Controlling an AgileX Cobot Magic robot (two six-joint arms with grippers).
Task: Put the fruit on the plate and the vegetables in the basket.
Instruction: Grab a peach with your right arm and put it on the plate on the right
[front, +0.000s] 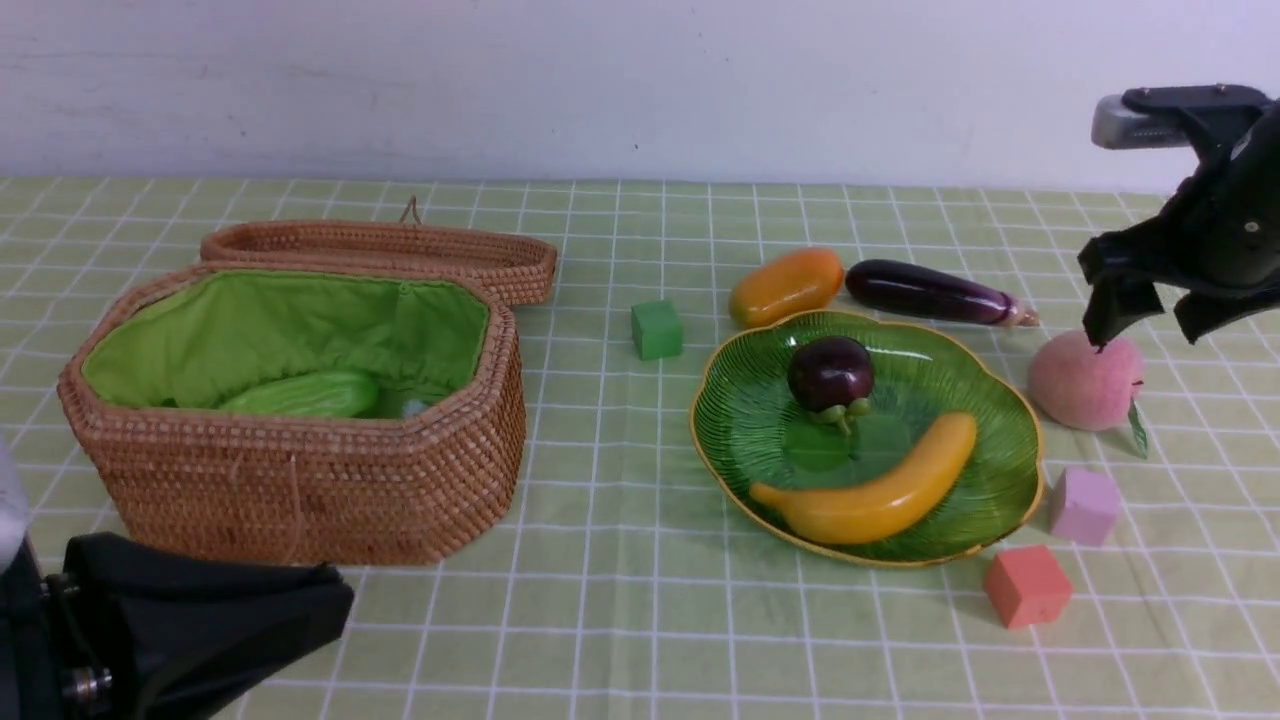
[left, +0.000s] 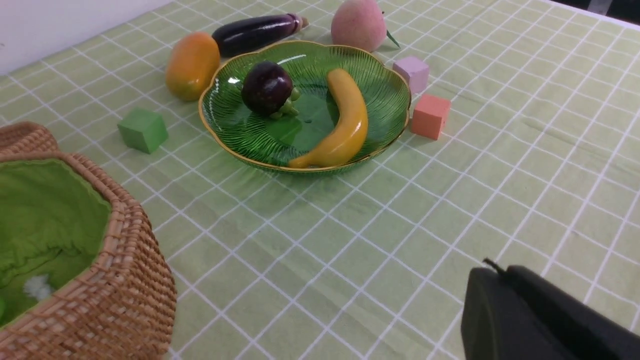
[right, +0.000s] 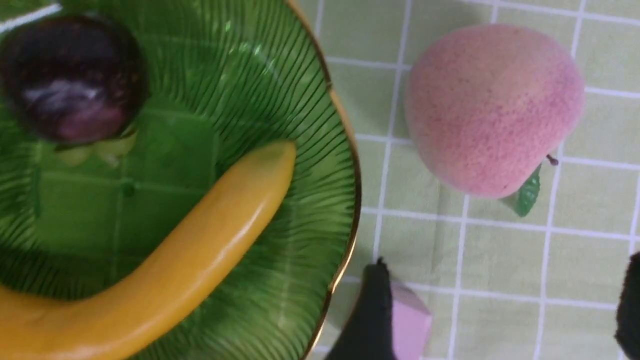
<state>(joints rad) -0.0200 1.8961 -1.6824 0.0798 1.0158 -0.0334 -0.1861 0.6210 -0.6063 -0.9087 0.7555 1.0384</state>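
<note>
Over on the left side of the surface sits the wicker basket (front: 300, 480), its lid (front: 380, 248) off and lying just behind it, with the light-green gourd (front: 300, 395) down in the green lining. The left gripper (front: 200, 620) is parked high at the near left corner, jaws together, nothing in them as far as I can see.

Moving right, there's a green cube (front: 656, 330) near the middle. Then the mango (front: 785, 287) and eggplant (front: 930, 292) lie side by side just behind the plate (front: 740, 430), neither sorted yet. The plate already has the mangosteen (front: 830, 373) and banana (front: 880, 490) in it. Right of the plate, toward the right edge, is the peach (front: 1085, 380). The right gripper (front: 1150, 315) hangs just above it, jaws spread wide and empty. A lilac cube (front: 1083, 505) and a salmon cube (front: 1027, 585) sit by the plate's near right rim.

What I'd worry about: the peach is round and fuzzy, so if the jaws close off-centre it could squirt out and roll, maybe into the lilac cube or toward the right edge. The plate's also getting crowded, so a sloppy drop could land on the banana and bounce right back out.
</note>
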